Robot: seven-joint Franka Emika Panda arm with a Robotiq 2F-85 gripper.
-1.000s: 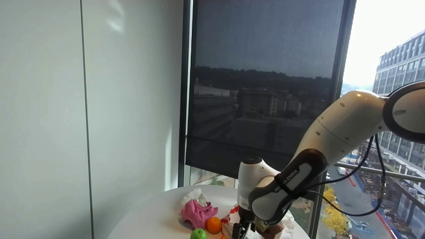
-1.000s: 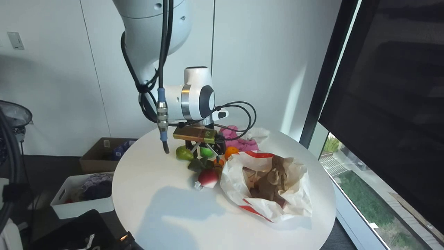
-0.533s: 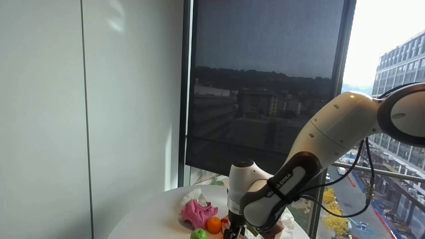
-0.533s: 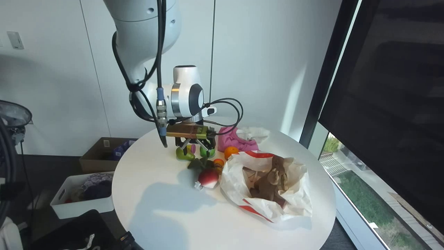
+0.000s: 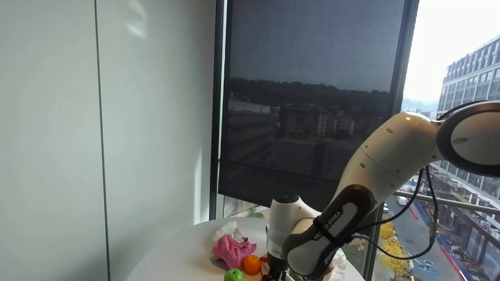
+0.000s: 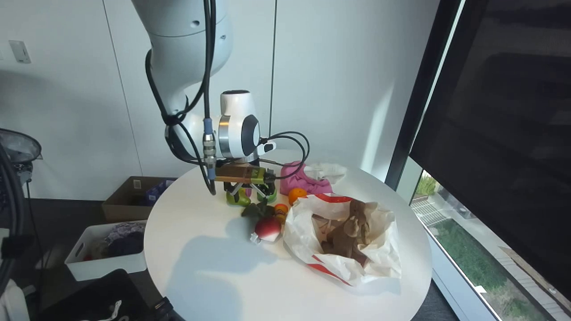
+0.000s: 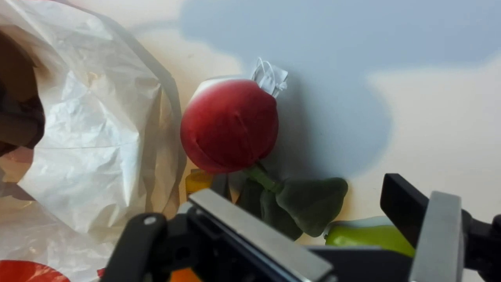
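Green pear [image 7: 368, 236] is lying on the table [image 6: 339, 305], in the wrist view appearing between the spread, empty jaws of the gripper [image 6: 252, 195], which, having just moved away from the white bag [image 7: 105, 137] and slightly downward, is now seemingly hovering closer to it.

In an exterior view, between four and five o'clock from the centre, the robot arm [image 5: 384, 156] carries the capitals [image 5: 333, 220] "FRA" and "KA EMIKA", climbing toward half past one, a black strap [image 5: 328, 231] crossing the gap. In an exterior view, the dark mark [image 6: 255, 174] on the gold wrist camera [image 6: 238, 173] is too small to read; so is the label [image 6: 137, 184] on the cardboard box [image 6: 127, 212] between eight and nine o'clock.
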